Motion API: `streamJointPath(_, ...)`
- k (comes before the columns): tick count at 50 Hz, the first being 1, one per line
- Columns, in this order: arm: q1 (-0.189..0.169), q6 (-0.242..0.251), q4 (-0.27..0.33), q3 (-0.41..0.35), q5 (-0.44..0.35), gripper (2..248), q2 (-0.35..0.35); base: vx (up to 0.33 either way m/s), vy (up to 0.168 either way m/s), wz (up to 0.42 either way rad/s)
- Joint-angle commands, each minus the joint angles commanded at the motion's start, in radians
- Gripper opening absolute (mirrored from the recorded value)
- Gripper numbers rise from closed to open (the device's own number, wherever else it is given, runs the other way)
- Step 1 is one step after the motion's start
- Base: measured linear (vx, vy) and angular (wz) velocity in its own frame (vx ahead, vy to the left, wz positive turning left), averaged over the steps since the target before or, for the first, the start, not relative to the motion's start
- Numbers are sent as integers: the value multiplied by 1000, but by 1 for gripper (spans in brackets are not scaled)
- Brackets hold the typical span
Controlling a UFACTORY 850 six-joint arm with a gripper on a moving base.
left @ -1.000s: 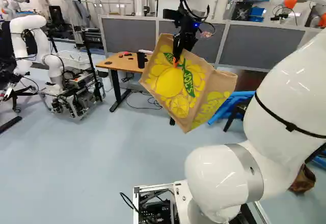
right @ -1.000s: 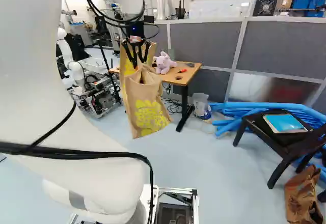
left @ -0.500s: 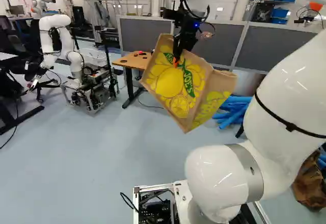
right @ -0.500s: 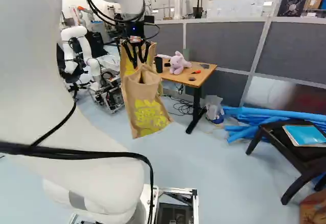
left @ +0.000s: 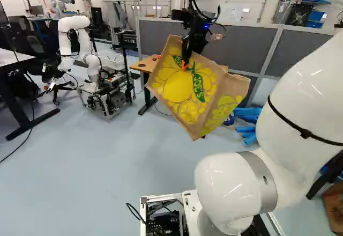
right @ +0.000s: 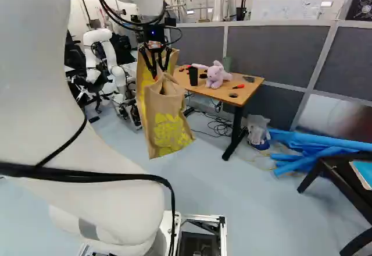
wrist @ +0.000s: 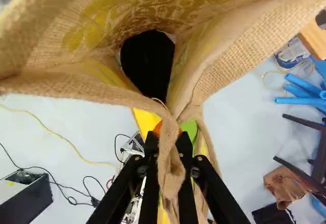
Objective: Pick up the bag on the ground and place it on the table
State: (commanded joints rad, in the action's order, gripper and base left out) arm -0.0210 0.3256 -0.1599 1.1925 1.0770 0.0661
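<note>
My gripper (left: 187, 59) hangs at the top centre of the left base view, shut on the bag's upper part. The tan bag (left: 182, 88) with yellow fruit print hangs tilted in the air below it. In the wrist view the gripper (wrist: 170, 145) pinches a fold of burlap between its two fingers, and the bag (wrist: 244, 46) gapes ahead, with something black inside. The wooden table (right: 250, 87) stands beyond the bag, to its right in the right base view. On it are a pink plush toy (right: 215, 74) and a black cup (right: 193, 76).
Blue tubes (right: 314, 145) and a dark chair (right: 343, 180) stand right of the table, beside a clear plastic bag (right: 257, 131). Another robot (left: 102, 75) stands at the left. Grey partitions (right: 267, 52) rise behind the table. A brown paper bag (left: 335, 206) lies at the right.
The base has turned left, shifting the scene rightward in both base views. My arm and gripper hold the same pose against the joint, with the bag still hanging from the fingers.
</note>
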Motion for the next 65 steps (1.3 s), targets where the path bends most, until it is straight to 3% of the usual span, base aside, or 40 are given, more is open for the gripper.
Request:
streamJointPath(32,0,0,0,0,0,35,0,254,89,-31)
streamJointPath(65,0,0,0,0,0,35,0,321,130,-39)
